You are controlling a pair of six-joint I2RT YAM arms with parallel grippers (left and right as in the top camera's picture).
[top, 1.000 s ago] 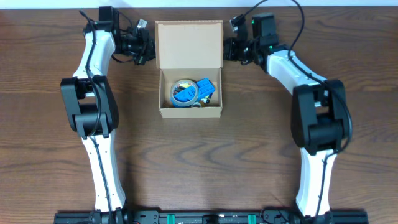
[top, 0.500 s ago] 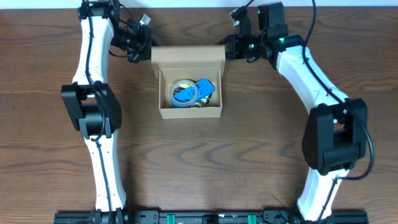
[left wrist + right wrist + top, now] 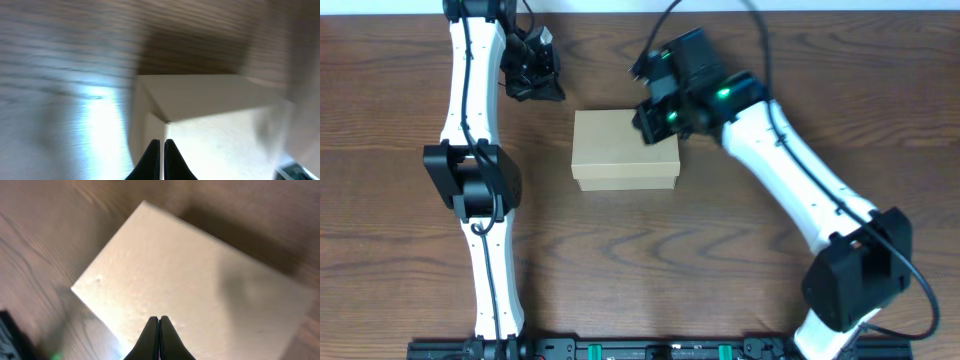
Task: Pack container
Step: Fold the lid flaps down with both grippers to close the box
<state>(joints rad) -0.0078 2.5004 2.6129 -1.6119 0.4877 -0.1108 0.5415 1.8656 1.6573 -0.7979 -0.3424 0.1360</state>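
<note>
Dark wood bench (image 3: 620, 260), overhead: the container (image 3: 620, 150) sat mid-bench, flap lid down, contents hidden. Right hand (image 3: 653, 120) was over its far right corner. Left hand (image 3: 542, 92) stood apart, past the far left corner. Left wrist, blurred: fingers pinched together, empty, box corner ahead. Right wrist: fingers pinched together, empty, over the lid.

A: Surface?
B: Dark brown wood-grain counter (image 3: 720, 270), grain running side to side.
A: Edges?
B: Pale strip (image 3: 820, 5) along the far edge; black rail (image 3: 640, 350) along the near edge.
A: Light?
B: Bright glare (image 3: 95, 95) on the wood, left wrist view.
</note>
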